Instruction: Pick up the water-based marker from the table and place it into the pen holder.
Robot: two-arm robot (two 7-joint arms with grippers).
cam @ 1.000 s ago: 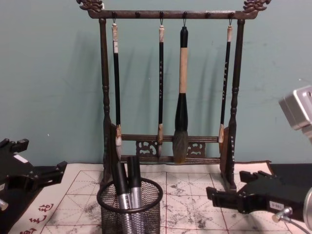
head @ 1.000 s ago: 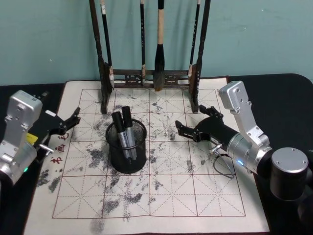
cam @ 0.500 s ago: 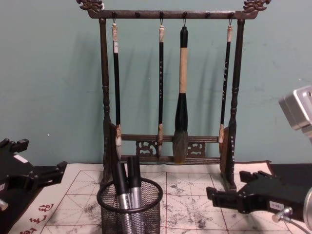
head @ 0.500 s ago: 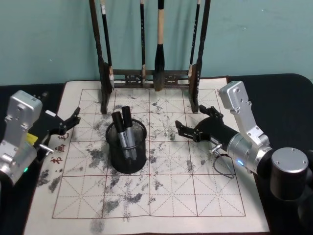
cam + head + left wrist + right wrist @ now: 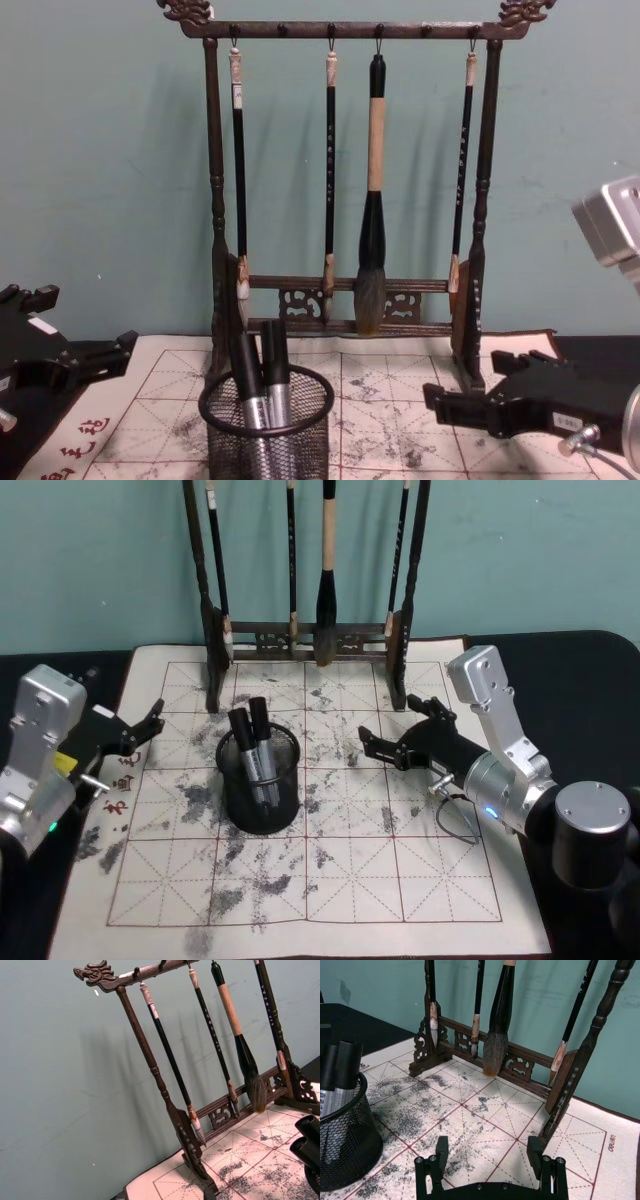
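The pen holder (image 5: 259, 778) stands upright on the ink-stained practice mat (image 5: 400, 880), between the two sets of jaws. Two markers (image 5: 256, 742) sit inside it, black caps up and grey barrels down, leaning a little toward the brush rack (image 5: 305, 640) behind. In the chest view the two markers (image 5: 262, 385) rise above the thick rim of the pen holder (image 5: 265, 432), side by side and touching.

The right gripper (image 5: 390, 742) hangs low over the mat, just beside the pen holder on its right, not touching it. Its jaws stand wide apart and hold nothing. The right wrist view shows the same: right gripper (image 5: 490, 1157) with its two black fingers (image 5: 441, 1151) spread and only mat between them, the pen holder (image 5: 342, 1147) off to one side of the jaws, and the brush rack (image 5: 510, 1060) ahead of them.

The left gripper (image 5: 140, 728) rests at the mat's left edge, near the pen holder on its other side, well apart from the right gripper. Its jaws are also parted and empty. In the chest view the left gripper (image 5: 95, 355) comes in low from the left, the right gripper (image 5: 470, 400) low from the right, with the pen holder between them.

The mat lies on a dark counter (image 5: 590, 680), and four brushes hang from the rack against a teal wall.
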